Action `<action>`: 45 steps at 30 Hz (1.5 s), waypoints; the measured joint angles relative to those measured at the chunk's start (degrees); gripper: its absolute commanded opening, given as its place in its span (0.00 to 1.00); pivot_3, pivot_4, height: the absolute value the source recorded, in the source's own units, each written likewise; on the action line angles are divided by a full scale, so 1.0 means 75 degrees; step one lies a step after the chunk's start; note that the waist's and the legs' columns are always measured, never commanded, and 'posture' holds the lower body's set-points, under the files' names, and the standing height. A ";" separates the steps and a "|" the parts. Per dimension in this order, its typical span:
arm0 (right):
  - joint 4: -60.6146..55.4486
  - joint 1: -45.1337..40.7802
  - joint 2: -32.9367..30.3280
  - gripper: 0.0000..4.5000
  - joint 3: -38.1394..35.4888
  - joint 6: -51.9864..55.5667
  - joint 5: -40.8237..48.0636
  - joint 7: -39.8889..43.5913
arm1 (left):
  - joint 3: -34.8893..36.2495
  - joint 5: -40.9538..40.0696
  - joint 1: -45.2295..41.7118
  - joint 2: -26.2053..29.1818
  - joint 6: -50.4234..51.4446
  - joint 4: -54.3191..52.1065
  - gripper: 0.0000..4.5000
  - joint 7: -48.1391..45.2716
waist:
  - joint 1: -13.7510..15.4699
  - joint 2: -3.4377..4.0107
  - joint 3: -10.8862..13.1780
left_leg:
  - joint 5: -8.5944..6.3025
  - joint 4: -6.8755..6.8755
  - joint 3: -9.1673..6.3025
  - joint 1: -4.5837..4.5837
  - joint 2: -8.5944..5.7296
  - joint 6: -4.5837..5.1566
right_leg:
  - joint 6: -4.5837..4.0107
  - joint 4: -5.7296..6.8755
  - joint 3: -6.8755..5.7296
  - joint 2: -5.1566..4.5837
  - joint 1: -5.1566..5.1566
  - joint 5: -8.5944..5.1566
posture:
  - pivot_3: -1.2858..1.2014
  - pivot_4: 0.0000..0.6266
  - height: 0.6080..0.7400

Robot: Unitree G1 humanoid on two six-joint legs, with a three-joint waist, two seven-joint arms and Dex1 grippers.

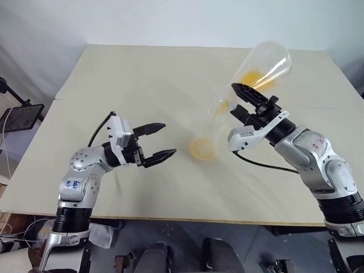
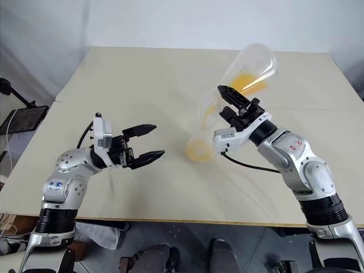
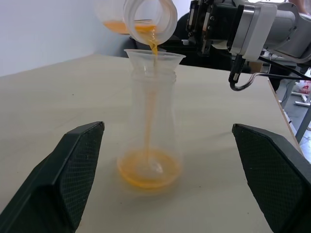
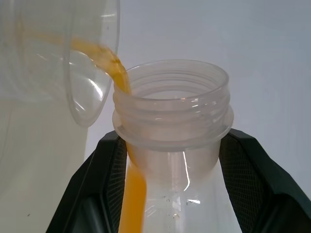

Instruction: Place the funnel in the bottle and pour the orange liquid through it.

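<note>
Left wrist view shows the pour under way: the right gripper (image 1: 242, 99) is clamped on the neck of a larger flask (image 1: 267, 62), tilted mouth-down over the bottle (image 3: 149, 126), and a thin stream of orange liquid (image 3: 148, 172) falls through the funnel (image 3: 154, 57) seated in the bottle's neck and pools at its base. The bottle stands upright on the table (image 1: 142, 79), roughly midway between both arms. The left gripper (image 1: 162, 139) is fully open and empty, its fingers (image 3: 73, 165) pointing toward the bottle but short of it. Handling judgement: bottle and funnel look like thin, light, rigid plastic, smooth and likely slippery when wet; the funnel sits loose and the near-empty bottle could tip easily. Steady the bottle at its neck below the threads, with light pressure
</note>
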 measured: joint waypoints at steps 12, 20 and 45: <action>0.0136 -0.0118 -0.0019 0.53 0.0000 -0.0079 -0.0141 -0.0142 | 0.0000 0.0001 0.0000 -0.0043 -0.0065 0.0009 1.00 0.0002 | 0.0000 0.0000 0.0000 | 0.0000 0.0000 0.0000 0.0000 0.0000 0.0000 | 0.0000 0.0000 0.0000 0.0000 0.0000 0.0000 | 0.52 0.24 1.00; 0.0182 -0.0118 -0.0176 0.53 0.0000 -0.0194 -0.0168 -0.0171 | 0.0000 0.0001 0.0000 -0.0045 -0.0070 0.0011 1.00 0.0006 | 0.0000 0.0000 0.0000 | 0.0000 0.0000 0.0000 0.0000 0.0000 0.0000 | 0.0000 0.0000 0.0000 0.0000 0.0000 0.0000 | 0.52 0.24 1.00; 0.0333 -0.0117 -0.0339 0.53 0.0000 -0.0362 -0.0627 -0.0705 | -0.0001 0.0001 -0.0094 -0.0093 -0.0052 0.0015 1.00 0.0189 | -0.0002 0.0000 0.0000 | 0.0001 0.0000 0.0000 0.0000 0.0001 -0.0002 | 0.0000 -0.0001 0.0000 0.0000 0.0001 0.0000 | 0.52 0.24 1.00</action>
